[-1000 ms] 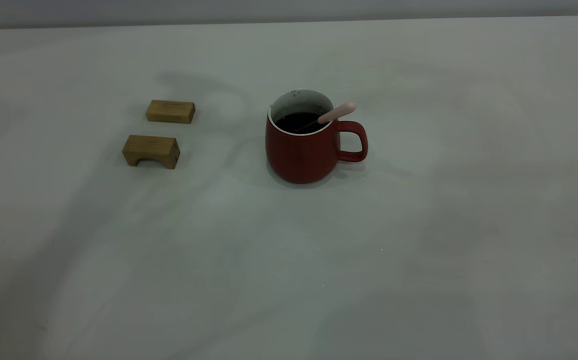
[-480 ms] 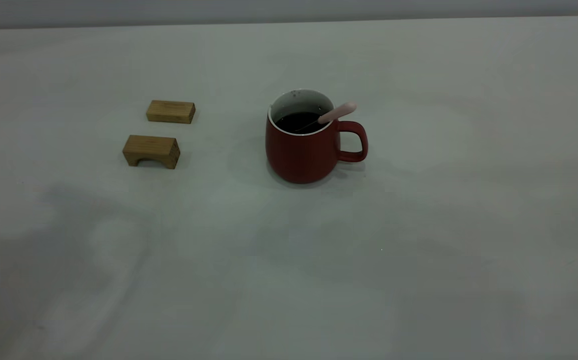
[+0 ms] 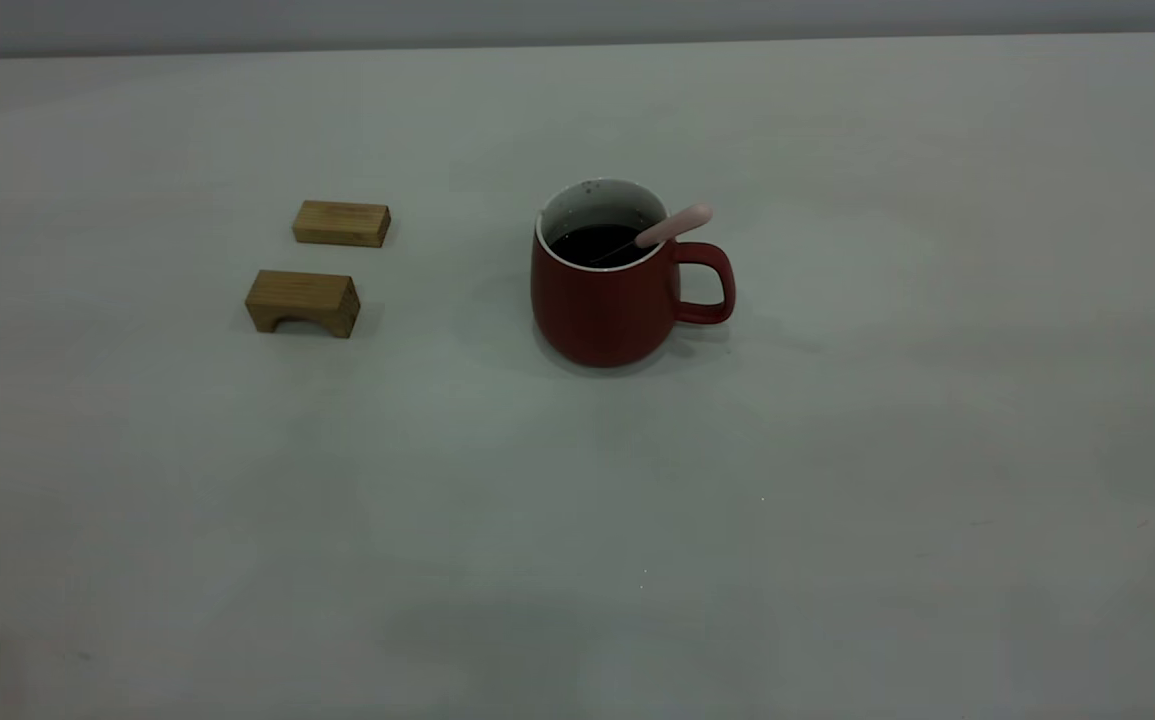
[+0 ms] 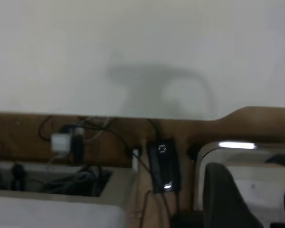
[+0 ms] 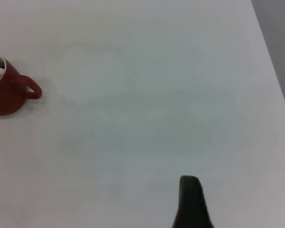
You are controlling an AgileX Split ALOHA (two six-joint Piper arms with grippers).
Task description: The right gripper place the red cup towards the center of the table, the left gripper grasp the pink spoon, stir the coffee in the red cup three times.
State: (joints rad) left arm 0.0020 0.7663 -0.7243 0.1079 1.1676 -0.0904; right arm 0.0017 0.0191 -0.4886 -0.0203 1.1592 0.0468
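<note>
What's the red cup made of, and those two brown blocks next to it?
The red cup looks like ceramic: smooth matte dark-red outside, white inside, thin white rim. The two blocks, one plain and one with an arch cut underneath, look like bare wood, tan with visible grain lines and no shine.

No text, label, brand, number or sign can be read in any of the views. The red cup (image 3: 605,300), the pink spoon (image 3: 674,224) resting in it and the two wooden blocks (image 3: 341,222) left of the cup all carry plain, unmarked surfaces.
</note>
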